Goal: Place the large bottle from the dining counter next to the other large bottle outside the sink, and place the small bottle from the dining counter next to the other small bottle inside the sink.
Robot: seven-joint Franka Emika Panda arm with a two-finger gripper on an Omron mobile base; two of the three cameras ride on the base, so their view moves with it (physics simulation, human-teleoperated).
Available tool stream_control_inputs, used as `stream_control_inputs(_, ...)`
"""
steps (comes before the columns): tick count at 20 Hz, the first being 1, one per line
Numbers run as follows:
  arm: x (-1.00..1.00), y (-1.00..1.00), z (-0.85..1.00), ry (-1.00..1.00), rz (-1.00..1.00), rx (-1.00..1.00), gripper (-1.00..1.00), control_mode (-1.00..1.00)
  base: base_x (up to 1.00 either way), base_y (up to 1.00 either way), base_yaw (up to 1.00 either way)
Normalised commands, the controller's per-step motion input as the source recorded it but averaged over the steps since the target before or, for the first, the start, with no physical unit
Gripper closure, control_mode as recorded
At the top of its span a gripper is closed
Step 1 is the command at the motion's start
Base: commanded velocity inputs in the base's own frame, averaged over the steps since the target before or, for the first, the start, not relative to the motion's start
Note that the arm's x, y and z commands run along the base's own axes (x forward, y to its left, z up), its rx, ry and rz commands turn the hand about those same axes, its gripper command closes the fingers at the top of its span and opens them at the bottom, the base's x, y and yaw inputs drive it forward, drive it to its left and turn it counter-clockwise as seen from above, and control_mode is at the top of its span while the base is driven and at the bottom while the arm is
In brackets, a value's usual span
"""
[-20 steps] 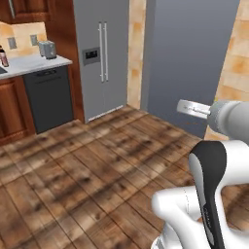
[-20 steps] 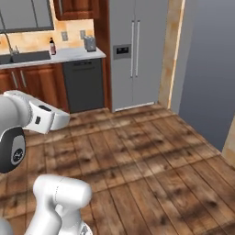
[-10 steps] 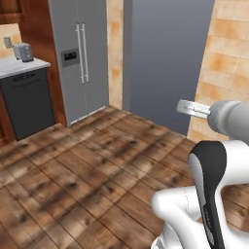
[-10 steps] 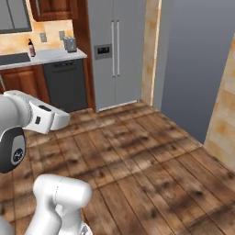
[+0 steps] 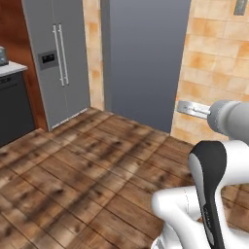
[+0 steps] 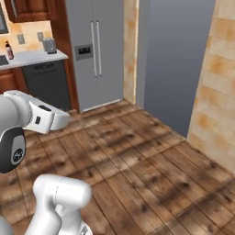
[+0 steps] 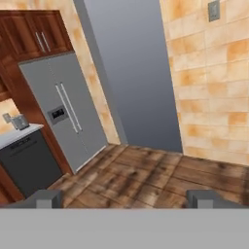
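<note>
- Two dark fingertips (image 7: 47,198) of the hand (image 7: 124,199) stand spread wide at the bottom of the hand view, nothing between them, pointing level across the wooden floor (image 6: 151,170).
- Beyond them stand a grey fridge (image 6: 96,50) and a plain grey wall panel (image 5: 146,58).
- Far off on the kitchen bench (image 6: 32,57), one dark red-labelled bottle (image 6: 8,50) stands upright, long axis vertical; too small to tell its size.

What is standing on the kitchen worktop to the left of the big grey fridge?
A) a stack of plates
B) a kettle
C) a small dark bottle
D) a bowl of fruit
C: a small dark bottle stands on the worktop, left of the fridge.
</note>
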Motion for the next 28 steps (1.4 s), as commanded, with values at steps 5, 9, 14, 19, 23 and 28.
stream_control_inputs(5, 0.00, 0.00, 0.00, 0.00, 0.00, 0.00, -1.00, 1.00, 0.00, 0.00, -0.25)
stream_control_inputs(9, 0.00, 0.00, 0.00, 0.00, 0.00, 0.00, -1.00, 1.00, 0.00, 0.00, -0.25)
stream_control_inputs(14, 0.00, 0.00, 0.00, 0.00, 0.00, 0.00, -1.00, 1.00, 0.00, 0.00, -0.25)
stream_control_inputs(19, 0.00, 0.00, 0.00, 0.00, 0.00, 0.00, -1.00, 1.00, 0.00, 0.00, -0.25)
stream_control_inputs(23, 0.00, 0.00, 0.00, 0.00, 0.00, 0.00, -1.00, 1.00, 0.00, 0.00, -0.25)
stream_control_inputs(28, 0.00, 0.00, 0.00, 0.00, 0.00, 0.00, -1.00, 1.00, 0.00, 0.00, -0.25)
